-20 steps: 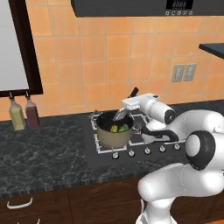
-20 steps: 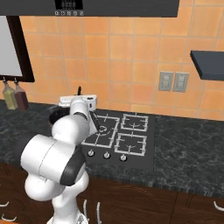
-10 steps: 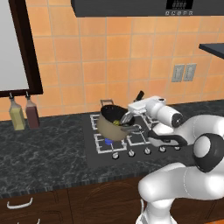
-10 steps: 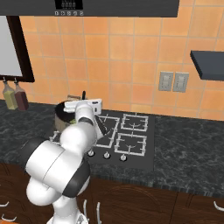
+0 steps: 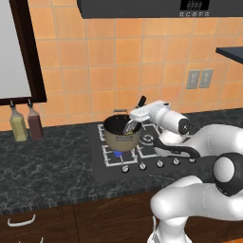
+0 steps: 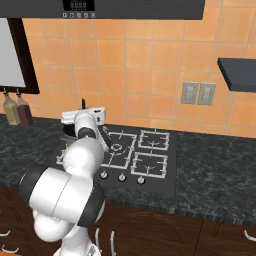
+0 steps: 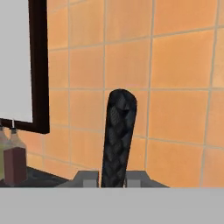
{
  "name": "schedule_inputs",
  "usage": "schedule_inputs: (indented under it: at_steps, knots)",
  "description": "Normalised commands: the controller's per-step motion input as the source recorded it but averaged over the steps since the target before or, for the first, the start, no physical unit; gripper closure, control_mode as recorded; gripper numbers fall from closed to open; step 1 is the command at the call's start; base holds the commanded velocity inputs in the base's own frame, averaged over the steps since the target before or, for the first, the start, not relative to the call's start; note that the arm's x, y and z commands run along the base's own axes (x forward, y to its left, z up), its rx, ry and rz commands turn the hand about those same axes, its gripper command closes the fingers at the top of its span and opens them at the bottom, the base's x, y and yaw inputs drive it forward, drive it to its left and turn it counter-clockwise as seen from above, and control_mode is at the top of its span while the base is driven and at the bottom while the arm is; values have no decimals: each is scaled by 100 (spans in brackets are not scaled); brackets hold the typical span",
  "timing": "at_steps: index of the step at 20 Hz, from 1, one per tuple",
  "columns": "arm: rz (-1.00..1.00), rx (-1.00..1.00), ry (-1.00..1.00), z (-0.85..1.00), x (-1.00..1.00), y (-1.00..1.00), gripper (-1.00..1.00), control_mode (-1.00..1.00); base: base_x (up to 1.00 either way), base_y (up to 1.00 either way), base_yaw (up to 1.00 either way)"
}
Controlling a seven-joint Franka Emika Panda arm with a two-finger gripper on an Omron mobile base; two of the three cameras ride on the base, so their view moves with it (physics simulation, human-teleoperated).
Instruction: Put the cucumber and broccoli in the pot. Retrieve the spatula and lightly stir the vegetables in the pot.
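The tan pot [image 5: 118, 138] stands behind the front left burner of the cooktop. My gripper [image 5: 137, 113] hovers over the pot's right rim, shut on the spatula [image 5: 141, 102]. Its black handle points up and back, while its silver head [image 5: 129, 126] dips into the pot's dark inside. A bit of the yellow-green vegetables [image 5: 126, 135] shows beside the head. In the hand view the black handle [image 7: 117, 139] rises between my gripper's [image 7: 114, 177] grey fingers [image 7: 88, 178]. From the right base view, my gripper [image 6: 94, 115] and arm hide most of the pot, with the spatula handle [image 6: 83, 104] above.
The black cooktop [image 5: 161, 151] has knobs [image 5: 142, 165] along its front and a small blue flame [image 5: 117, 153] in front of the pot. Two bottles [image 5: 26, 124] stand on the dark counter at far left. A tiled wall with outlets [image 5: 199, 79] is behind, a hood above.
My hand has swung the spatula around inside the pot, first right, then back left. The pot has slid a little towards the wall. The jaws stay shut on the handle.
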Motion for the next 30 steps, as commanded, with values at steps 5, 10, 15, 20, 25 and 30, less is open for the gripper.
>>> schedule_inputs:
  at_steps: [5, 10, 15, 20, 25, 30]
  knots:
    - [0, 0, 1, -22, 0, 23, 100, -100, 0, 0, 0]
    - [5, 0, 4, -42, -3, 13, 100, -100, 0, 0, 0]
    - [17, 7, 0, -7, -34, 20, 100, -100, 0, 0, 0]
    - [20, 14, 0, 12, -15, 1, 100, -100, 0, 0, 0]
    - [14, 12, -1, 35, 3, 0, 100, -100, 0, 0, 0]
    - [9, 2, -1, 10, 9, -13, 100, -100, 0, 0, 0]
